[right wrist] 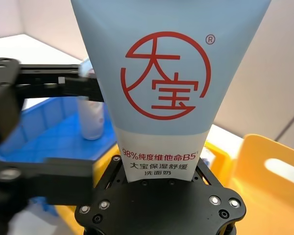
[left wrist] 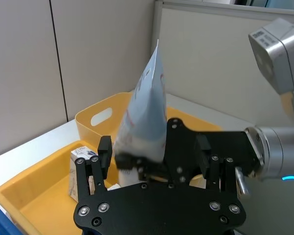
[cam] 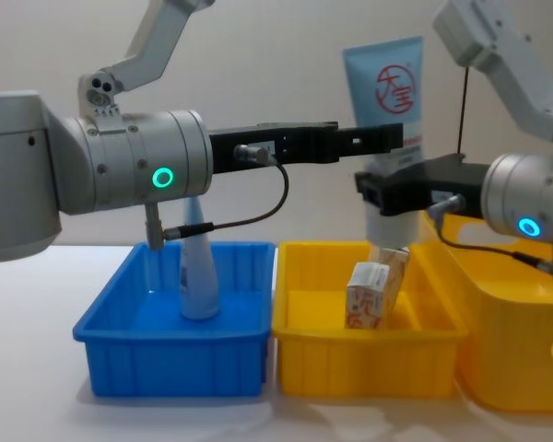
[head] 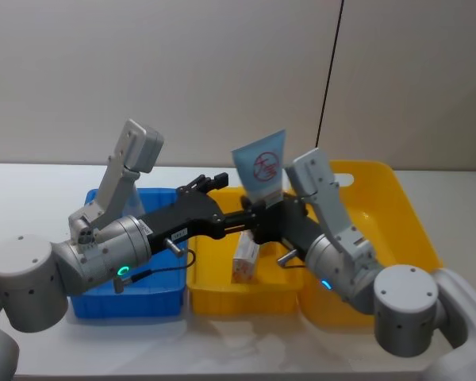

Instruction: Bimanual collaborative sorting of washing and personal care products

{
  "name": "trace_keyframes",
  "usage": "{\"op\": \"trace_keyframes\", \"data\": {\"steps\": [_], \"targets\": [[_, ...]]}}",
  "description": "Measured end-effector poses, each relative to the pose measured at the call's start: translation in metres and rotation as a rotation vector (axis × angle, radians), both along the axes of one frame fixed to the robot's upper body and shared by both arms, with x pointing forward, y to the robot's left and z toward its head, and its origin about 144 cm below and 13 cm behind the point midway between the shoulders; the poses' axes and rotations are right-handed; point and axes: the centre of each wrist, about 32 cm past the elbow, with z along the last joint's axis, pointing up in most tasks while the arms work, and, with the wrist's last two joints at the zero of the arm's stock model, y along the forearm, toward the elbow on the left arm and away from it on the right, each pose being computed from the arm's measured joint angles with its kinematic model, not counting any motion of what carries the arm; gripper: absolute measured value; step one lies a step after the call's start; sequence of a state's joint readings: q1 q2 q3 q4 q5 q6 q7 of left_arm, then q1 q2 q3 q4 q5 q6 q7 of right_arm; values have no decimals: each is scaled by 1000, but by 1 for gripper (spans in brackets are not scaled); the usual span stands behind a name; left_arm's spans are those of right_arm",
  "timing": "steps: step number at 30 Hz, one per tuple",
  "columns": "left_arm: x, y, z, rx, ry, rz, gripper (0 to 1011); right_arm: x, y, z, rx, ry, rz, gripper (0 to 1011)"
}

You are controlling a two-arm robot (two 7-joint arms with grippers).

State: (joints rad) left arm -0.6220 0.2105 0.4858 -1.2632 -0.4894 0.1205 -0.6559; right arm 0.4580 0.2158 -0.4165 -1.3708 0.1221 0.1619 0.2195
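- Head: right gripper (head: 263,216) clamps tube (head: 260,167) by its lower end, upright above small yellow bin (head: 222,298); carton (head: 244,260) sits inside that bin.
- Left wrist: left gripper (left wrist: 153,144) is spread wide, a finger either side of tube.
- Chest: second tube (cam: 199,276) stands in blue bin (cam: 166,368), left of small yellow bin.

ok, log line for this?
right gripper: shut on tube, held upright | left gripper: open, fingers flanking tube | carton: in small yellow bin

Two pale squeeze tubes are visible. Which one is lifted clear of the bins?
The upper tube, clamped in the right tool; the lower tube stands inside the blue bin.
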Motion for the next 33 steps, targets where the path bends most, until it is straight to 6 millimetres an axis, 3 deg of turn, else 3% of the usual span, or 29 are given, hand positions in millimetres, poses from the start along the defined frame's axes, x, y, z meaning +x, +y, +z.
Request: {"op": "trace_keyframes", "data": {"steps": [22,33], "targets": [[0,0,0,0,0,2,1001,6,-39,11,30,-108,-277,249],[0,0,0,0,0,2,1001,8,-49,14,73,-110,-448,249]]}}
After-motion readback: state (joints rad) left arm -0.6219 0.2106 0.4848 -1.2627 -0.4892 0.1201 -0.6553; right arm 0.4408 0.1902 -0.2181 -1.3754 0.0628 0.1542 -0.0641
